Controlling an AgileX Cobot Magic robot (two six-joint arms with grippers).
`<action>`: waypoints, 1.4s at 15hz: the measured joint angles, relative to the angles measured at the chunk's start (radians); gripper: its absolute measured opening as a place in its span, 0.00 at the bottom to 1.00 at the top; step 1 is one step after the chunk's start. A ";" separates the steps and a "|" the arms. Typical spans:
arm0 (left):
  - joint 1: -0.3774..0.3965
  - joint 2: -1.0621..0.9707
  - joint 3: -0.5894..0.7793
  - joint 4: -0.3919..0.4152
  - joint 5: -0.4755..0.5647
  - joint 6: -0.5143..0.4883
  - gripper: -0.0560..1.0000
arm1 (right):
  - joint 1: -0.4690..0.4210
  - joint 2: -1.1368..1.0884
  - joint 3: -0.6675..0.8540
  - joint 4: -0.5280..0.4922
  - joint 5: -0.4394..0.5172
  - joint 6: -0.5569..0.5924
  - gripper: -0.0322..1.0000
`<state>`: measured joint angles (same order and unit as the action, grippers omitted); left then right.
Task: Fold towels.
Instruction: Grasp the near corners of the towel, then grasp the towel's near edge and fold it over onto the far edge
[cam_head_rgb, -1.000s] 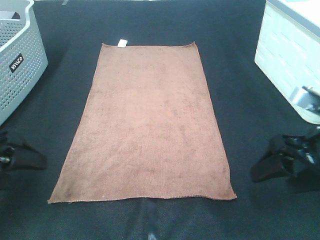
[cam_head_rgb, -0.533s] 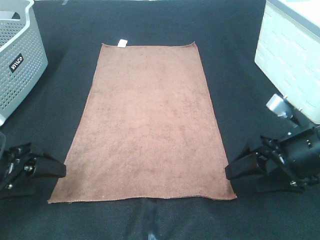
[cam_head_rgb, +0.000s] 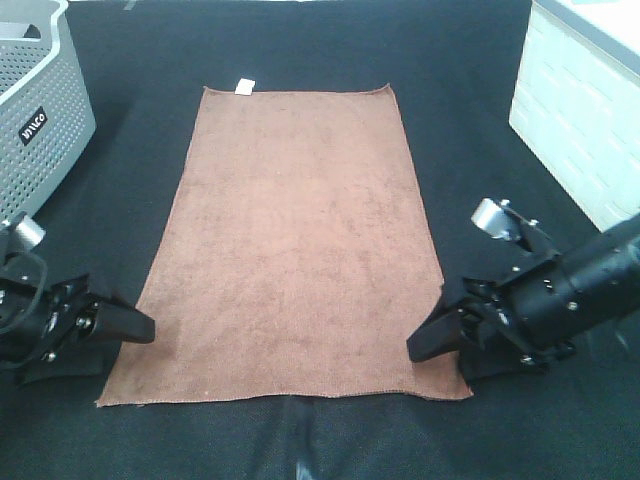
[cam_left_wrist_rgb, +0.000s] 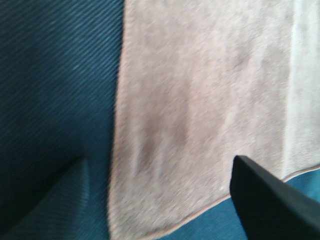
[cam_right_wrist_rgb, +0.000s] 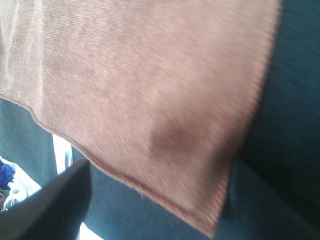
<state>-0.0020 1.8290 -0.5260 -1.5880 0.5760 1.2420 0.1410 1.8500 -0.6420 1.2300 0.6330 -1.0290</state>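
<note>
**Entry: towel (cam_head_rgb: 290, 250).** One brown cloth, spread flat and unfolded on the black table mat (cam_head_rgb: 480, 120). Its long sides run away from the robot, and a white tag (cam_head_rgb: 243, 86) sits on the far short hem. We judge that no fold has been made yet.

**Entry: left gripper (cam_head_rgb: 135, 340).** It sits low at the towel's near left edge, close to the corner. In the wrist view we see its fingers (cam_left_wrist_rgb: 265, 200) spread wide, with the side hem lying between them and nothing held.

**Entry: right gripper (cam_head_rgb: 435, 345).** It sits low at the near right corner, reaching over the cloth's edge. Both fingers show in the wrist view, so we read it as spread and empty, without full certainty.

**Entry: bystanders.** A grey basket (cam_head_rgb: 40, 120) stands far left and a white bin (cam_head_rgb: 575, 130) far right, both well apart from the towel.

**Entry: hazards, as we judge them.**
- A finger sliding over the hem instead of under it would close on nothing.
- A finger pressing inward would bunch the edge.
- If one side catches and the other misses, the cloth would drag askew.
- Uneven lifts would leave a crooked fold with mismatched hems.
</note>
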 joint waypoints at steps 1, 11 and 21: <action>0.000 0.019 -0.015 0.000 0.019 0.001 0.71 | 0.017 0.010 -0.013 0.001 -0.011 0.026 0.67; -0.081 0.063 -0.031 0.001 -0.041 0.003 0.08 | 0.027 0.026 -0.026 0.000 -0.063 0.088 0.14; -0.082 -0.057 -0.030 0.167 -0.036 -0.151 0.05 | 0.027 -0.104 -0.025 -0.111 -0.060 0.220 0.03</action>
<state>-0.0840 1.7720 -0.5560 -1.4210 0.5400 1.0910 0.1680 1.7460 -0.6670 1.1190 0.5730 -0.8090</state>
